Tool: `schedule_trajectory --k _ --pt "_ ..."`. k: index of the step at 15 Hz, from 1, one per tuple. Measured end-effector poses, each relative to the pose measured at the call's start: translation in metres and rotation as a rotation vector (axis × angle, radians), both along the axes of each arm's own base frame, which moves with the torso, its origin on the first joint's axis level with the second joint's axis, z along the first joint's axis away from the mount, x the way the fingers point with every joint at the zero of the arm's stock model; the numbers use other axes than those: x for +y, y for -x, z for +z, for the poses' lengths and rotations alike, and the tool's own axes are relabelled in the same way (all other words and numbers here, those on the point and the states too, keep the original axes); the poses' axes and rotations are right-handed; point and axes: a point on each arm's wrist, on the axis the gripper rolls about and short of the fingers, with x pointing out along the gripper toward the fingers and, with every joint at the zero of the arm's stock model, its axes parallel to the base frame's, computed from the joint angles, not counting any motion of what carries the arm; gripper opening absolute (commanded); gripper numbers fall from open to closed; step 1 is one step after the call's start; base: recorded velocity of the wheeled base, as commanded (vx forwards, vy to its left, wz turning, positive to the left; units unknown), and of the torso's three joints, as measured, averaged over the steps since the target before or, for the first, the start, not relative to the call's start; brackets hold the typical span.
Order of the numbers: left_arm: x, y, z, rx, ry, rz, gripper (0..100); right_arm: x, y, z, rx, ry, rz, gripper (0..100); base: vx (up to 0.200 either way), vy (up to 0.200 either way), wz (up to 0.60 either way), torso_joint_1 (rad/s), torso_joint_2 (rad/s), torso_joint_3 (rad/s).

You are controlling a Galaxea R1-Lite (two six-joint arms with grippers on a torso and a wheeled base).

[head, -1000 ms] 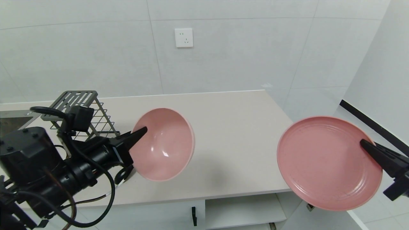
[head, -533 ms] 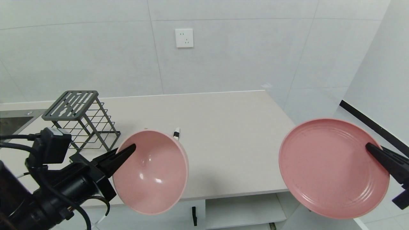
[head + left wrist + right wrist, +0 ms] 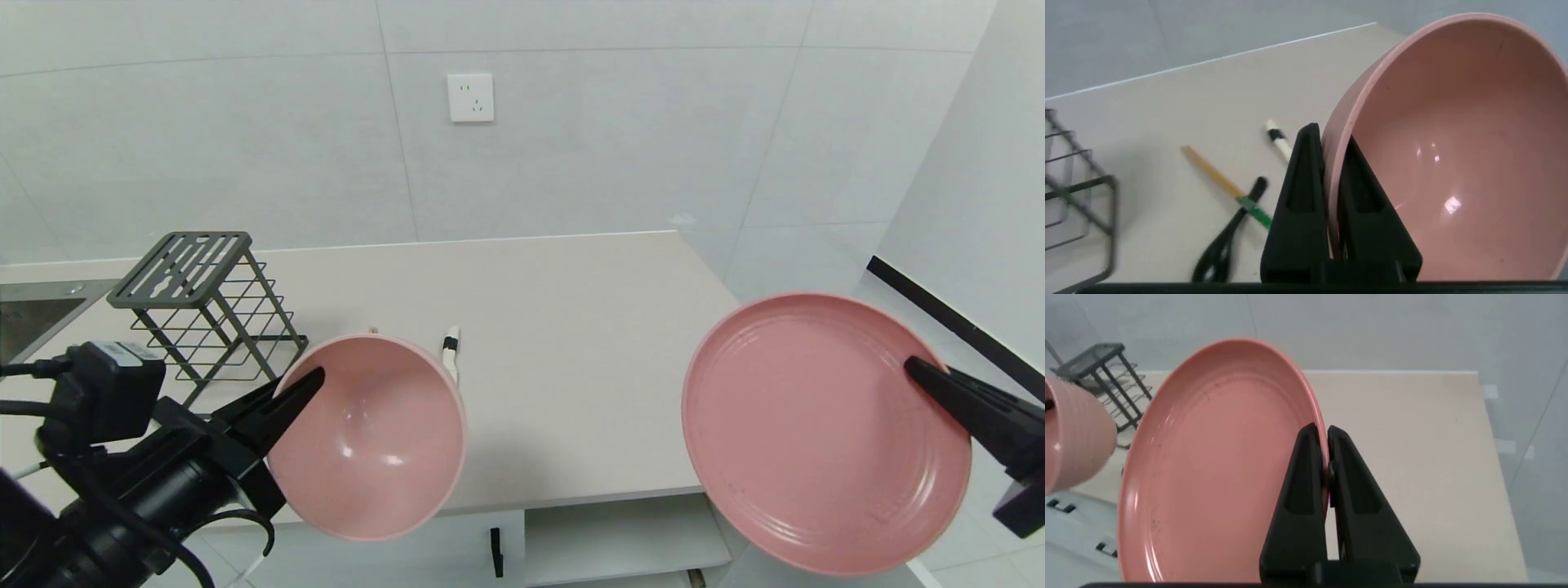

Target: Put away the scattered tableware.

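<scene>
In front of the counter [image 3: 571,327], bowl [image 3: 375,441] and plate [image 3: 808,433] are held aloft
Head view: bowl rim is pinched by the left gripper [image 3: 314,377], plate rim by the right gripper [image 3: 914,367]. Wrist views: fingers [image 3: 1306,188] are clamped across each rim; likely light, stiff, slick-ish, best gripped deep.

My left gripper [image 3: 317,376] pinches the rim of the pink bowl [image 3: 375,441], which is tilted on its side over the front edge of the counter [image 3: 571,327]. My right gripper [image 3: 911,364] pinches the pink plate [image 3: 816,433], tilted, beyond the counter's right end.
</scene>
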Motion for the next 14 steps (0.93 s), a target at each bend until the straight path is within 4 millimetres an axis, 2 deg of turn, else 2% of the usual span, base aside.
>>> schedule_trajectory --k 3,5,8,12,14 --pt "-0.001 0.001 0.000 -0.005 -0.005 0.003 0 0.003 -0.005 0.008 -0.039 0.012 0.008 0 0.000 0.000 0.00 0.000 0.00 0.000" --pt "-0.001 0.002 0.002 -0.012 0.000 0.001 0 0.003 -0.006 0.010 -0.099 0.088 -0.003 0 0.000 0.000 0.00 0.000 0.00 0.000" --pt "0.000 0.003 0.003 -0.015 0.005 0.000 0 0.003 -0.006 0.016 -0.152 0.078 -0.008 0 0.000 0.000 0.00 0.000 0.00 0.000" --pt "-0.002 0.004 0.002 -0.008 0.008 -0.013 0 0.004 -0.012 0.011 -0.129 0.089 -0.011 0 -0.200 0.000 0.00 0.007 0.00 0.001" --pt "-0.003 0.005 0.002 -0.011 0.009 -0.017 0 0.005 -0.012 0.010 -0.122 0.091 -0.010 0 0.000 0.000 0.00 0.000 0.00 0.000"
